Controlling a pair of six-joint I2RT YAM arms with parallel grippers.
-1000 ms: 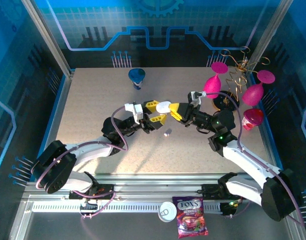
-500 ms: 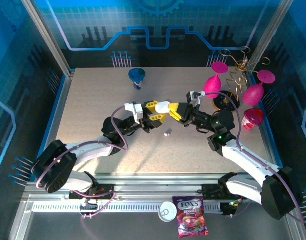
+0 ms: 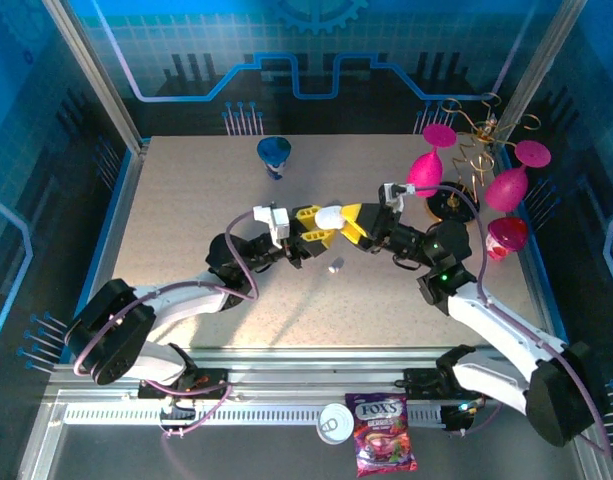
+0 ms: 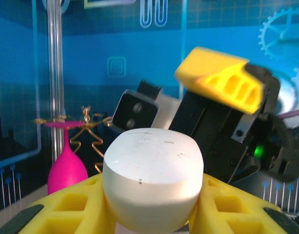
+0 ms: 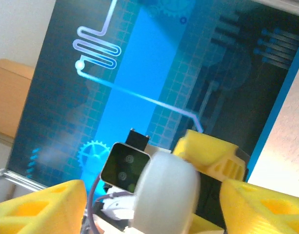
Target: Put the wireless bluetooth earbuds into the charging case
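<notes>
Above the middle of the desk [image 3: 186, 200], the left gripper [image 3: 314, 226] has its yellow fingers [image 4: 66, 209] pinching the white charging case [image 3: 329, 216] from both sides. The right gripper [image 3: 349, 222] meets the case from 3 o'clock, its fingers [image 5: 39, 207] spread wide to either side, and the right wrist view shows a gap on each side. A tiny earbud [image 3: 335, 266] lies on the desk, near the case at its 6 o'clock.

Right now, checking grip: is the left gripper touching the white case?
Touching: left wrist view shows the white case wedged between the yellow fingers of the left gripper, no gap.
</notes>
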